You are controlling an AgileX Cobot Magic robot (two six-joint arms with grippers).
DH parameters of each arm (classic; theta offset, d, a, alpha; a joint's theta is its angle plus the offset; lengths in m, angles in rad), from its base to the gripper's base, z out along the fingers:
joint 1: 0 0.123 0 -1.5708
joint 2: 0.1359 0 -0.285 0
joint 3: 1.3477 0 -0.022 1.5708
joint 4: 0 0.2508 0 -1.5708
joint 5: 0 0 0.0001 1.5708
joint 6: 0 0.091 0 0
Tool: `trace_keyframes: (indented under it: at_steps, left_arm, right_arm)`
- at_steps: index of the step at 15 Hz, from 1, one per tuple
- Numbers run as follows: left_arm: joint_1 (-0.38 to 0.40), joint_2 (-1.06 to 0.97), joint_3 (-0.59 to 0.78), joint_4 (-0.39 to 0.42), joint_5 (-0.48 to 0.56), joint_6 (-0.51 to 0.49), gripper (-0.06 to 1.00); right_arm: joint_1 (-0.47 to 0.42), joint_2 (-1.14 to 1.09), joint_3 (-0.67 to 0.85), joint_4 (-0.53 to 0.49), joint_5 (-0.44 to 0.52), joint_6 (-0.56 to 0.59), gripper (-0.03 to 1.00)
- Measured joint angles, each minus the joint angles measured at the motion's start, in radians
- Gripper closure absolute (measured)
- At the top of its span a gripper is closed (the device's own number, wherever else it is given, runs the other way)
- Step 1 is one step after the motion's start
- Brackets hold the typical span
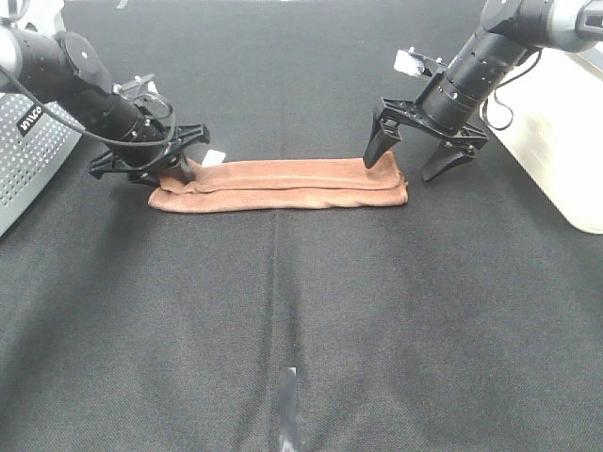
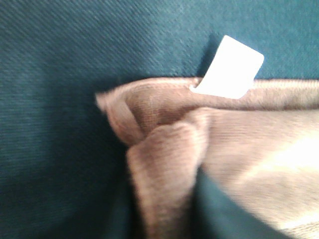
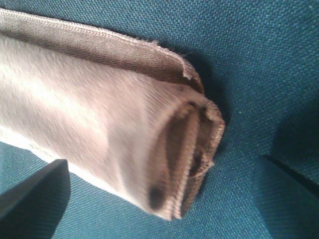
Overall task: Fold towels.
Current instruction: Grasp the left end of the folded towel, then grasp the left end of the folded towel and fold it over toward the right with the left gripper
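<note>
The brown towel lies folded into a long narrow strip across the middle of the black cloth. My left gripper is down on its left end, next to the white tag, and is shut on the bunched cloth. The left wrist view shows that corner of the towel puckered up beside a dark finger, with the tag standing up. My right gripper is open and straddles the towel's right end. In the right wrist view the layered end lies between its fingertips.
A grey perforated box stands at the left edge. A white housing stands at the right edge. A pale strip of tape marks the black table cover near the front.
</note>
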Motion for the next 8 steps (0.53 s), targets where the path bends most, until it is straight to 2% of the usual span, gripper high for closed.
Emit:
trace_keyframes:
  at_steps: [2, 4, 6, 8]
  left_arm:
    - [-0.003, 0.001, 0.0, 0.004, 0.0, 0.001, 0.83]
    - [-0.003, -0.008, 0.0, 0.041, 0.008, 0.001, 0.86]
    - [-0.003, -0.037, 0.0, 0.13, 0.037, 0.001, 0.86]
    - [-0.003, -0.064, -0.039, 0.247, 0.112, -0.014, 0.86]
  right_arm:
    - [0.0, 0.0, 0.0, 0.0, 0.0, 0.0, 0.05]
    - [0.0, 0.0, 0.0, 0.0, 0.0, 0.001, 0.05]
    - [0.0, 0.0, 0.0, -0.001, 0.0, 0.004, 0.05]
    - [0.0, 0.0, 0.0, -0.003, 0.0, 0.004, 0.05]
